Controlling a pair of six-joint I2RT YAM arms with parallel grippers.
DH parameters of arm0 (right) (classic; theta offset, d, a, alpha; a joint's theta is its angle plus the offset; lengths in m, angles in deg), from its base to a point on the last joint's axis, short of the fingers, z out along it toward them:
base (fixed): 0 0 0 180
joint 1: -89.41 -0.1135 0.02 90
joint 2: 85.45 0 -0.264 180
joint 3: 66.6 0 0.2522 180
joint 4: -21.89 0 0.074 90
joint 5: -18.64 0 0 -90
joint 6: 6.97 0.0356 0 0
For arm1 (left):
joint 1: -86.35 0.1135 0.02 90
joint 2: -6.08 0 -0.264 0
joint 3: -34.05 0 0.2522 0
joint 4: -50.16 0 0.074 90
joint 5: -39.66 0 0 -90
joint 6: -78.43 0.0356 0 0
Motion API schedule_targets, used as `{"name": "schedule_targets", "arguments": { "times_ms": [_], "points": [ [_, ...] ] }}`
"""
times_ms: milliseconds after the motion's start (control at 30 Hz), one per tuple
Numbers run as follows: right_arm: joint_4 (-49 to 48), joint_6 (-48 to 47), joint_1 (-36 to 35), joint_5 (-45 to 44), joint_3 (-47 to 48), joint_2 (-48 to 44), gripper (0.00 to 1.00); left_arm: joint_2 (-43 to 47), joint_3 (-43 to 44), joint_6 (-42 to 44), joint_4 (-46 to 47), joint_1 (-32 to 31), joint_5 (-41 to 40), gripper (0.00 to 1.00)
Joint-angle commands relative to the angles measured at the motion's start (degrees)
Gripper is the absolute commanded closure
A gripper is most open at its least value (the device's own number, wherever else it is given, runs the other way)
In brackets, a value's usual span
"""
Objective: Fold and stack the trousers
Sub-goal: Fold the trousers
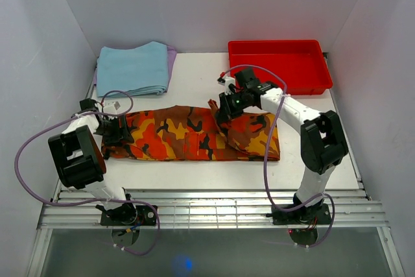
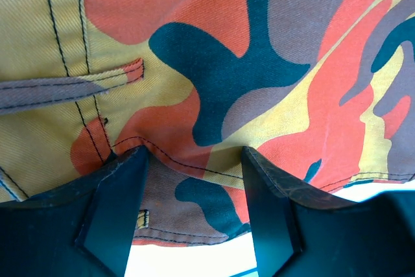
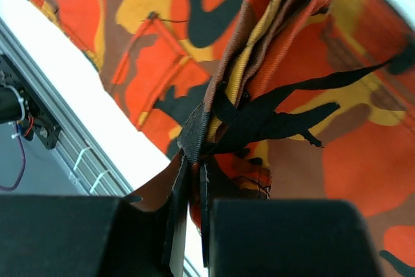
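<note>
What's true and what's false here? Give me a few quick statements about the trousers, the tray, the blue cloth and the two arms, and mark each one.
1. The right arm has its jaws shut on a raised fold of the trousers. True.
2. The blue cloth lies inside the red tray. False: it lies folded on the table at the far left, and the tray is at the far right.
3. The left arm has its jaws open over the left end of the trousers. True.
4. The trousers are stacked on the blue cloth. False: they lie spread across the table nearer the arms, apart from the cloth.
</note>
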Motion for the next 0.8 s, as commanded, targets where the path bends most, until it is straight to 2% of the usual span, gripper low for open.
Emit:
{"name": "schedule_targets", "arguments": {
  "times_ms": [0,333,567,600,633,667,733,767],
  "points": [
    [-2.76,2.92,-3.94,-1.04,4.03,0.40,0.92,2.37,-2.57,-1.00,-0.07,0.04,1.37,0.30],
    [-2.32,7.58,-8.15,-4.73,7.81,5.41,0.92,3.95,-4.33,-1.18,0.55,0.04,1.02,0.29],
    [-3.55,8.55,-10.88,-2.27,7.64,7.70,0.92,4.13,-4.24,-1.53,0.55,0.04,1.10,0.29],
    [-3.63,8.47,-11.06,-1.40,7.46,7.78,0.89,4.04,-4.16,-1.53,0.46,0.04,1.02,0.29],
    [-3.81,8.55,-11.06,-1.05,7.29,7.87,0.82,4.04,-4.07,-1.53,0.55,0.04,1.02,0.29],
    [-3.98,8.55,-11.06,-0.95,7.37,7.87,0.65,4.04,-4.07,-1.62,0.55,0.04,1.02,0.29],
    [-4.16,8.20,-11.06,0.88,7.99,7.79,0.57,3.95,-3.89,-1.53,0.37,0.04,1.01,0.29],
    [-4.77,8.11,-11.06,1.76,8.25,7.44,0.45,4.04,-3.89,-1.36,0.37,0.04,1.02,0.29]
  ]
}}
